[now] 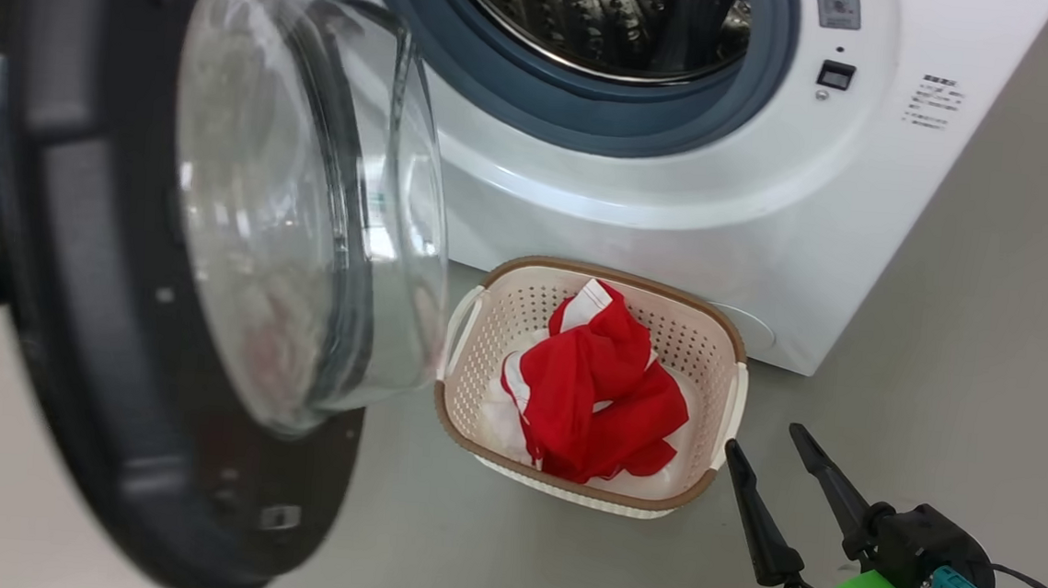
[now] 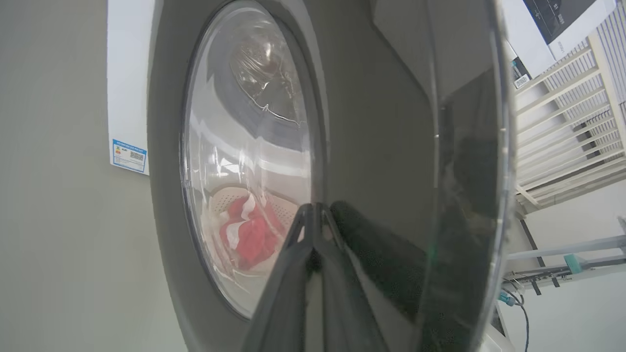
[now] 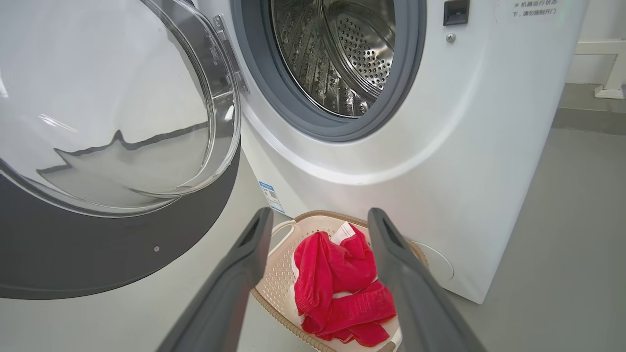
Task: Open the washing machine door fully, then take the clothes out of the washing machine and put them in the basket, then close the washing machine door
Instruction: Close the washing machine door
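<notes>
While the large round door (image 1: 53,298) with glossy black rim and bulging clear glass bowl stands swung out at nine o'clock of the head view, the big white front-loading washing machine (image 1: 677,212) shows its steel drum (image 1: 599,13) at twelve. The bright red-and-white clothes (image 1: 592,382) lie heaped in the small cream perforated basket (image 1: 522,317) (brown woven-look rim) at six o'clock of the drum. The right gripper (image 1: 765,438), at four o'clock of the basket, is spread wide, empty. The left gripper (image 2: 313,211) is pressed shut, empty, tips against the door's black outer face.
</notes>
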Robot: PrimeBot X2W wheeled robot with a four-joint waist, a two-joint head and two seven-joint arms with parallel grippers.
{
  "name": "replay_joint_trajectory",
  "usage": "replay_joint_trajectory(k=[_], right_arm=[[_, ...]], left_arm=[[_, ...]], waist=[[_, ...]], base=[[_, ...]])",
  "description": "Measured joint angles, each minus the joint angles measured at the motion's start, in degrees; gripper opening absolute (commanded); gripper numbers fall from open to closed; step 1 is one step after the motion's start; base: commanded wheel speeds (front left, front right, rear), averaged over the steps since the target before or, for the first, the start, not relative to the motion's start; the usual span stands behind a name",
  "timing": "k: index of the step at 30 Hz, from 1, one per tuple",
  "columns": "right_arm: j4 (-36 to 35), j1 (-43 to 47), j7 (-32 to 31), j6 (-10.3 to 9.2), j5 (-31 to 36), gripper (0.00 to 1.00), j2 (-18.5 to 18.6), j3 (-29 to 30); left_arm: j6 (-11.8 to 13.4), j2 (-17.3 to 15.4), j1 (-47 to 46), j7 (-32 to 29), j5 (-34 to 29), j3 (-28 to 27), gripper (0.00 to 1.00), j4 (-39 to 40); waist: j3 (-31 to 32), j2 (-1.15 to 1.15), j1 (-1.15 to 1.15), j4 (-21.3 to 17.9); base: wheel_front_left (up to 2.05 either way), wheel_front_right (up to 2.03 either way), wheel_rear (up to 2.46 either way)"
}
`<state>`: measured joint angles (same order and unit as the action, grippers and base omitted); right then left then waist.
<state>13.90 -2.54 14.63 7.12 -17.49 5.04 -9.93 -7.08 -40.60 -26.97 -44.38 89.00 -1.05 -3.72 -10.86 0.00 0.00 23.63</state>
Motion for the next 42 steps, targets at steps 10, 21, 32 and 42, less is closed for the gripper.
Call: replay_joint_trajectory(k=[10, 21, 32, 42], right_arm=[[-0.11, -0.02, 0.0, 0.0, 0.0, 1.0, -0.22, 0.05], [-0.13, -0.02, 0.0, 0.0, 0.0, 1.0, -0.4, 0.09], [-0.13, 0.24, 0.0, 0.0, -0.14, 1.0, -0.57, 0.0], [-0.18, 1.56, 0.0, 0.0, -0.2, 1.0, -0.48, -0.4]], left_arm=[[0.0, 3.44, -0.76, 0.11, 0.38, 3.55, 0.0, 7.12], [-0.01, 4.57, -1.32, 5.19, -0.32, 4.48, 0.0, 6.56], [-0.02, 6.45, 6.31, 14.95, -2.11, 4.99, 0.33, 1.35], [-0.03, 8.59, 14.23, 23.85, -2.18, 5.58, 1.0, -2.4]], waist=[[-0.6, 0.0, 0.0, -1.85], [-0.12, 0.0, 0.0, -2.7], [2.52, 0.0, 0.0, -2.09], [4.83, 0.0, 0.0, -0.87]], base=[[0.0, 0.0, 0.0], [0.0, 0.0, 0.0], [0.0, 0.0, 0.0], [0.0, 0.0, 0.0]])
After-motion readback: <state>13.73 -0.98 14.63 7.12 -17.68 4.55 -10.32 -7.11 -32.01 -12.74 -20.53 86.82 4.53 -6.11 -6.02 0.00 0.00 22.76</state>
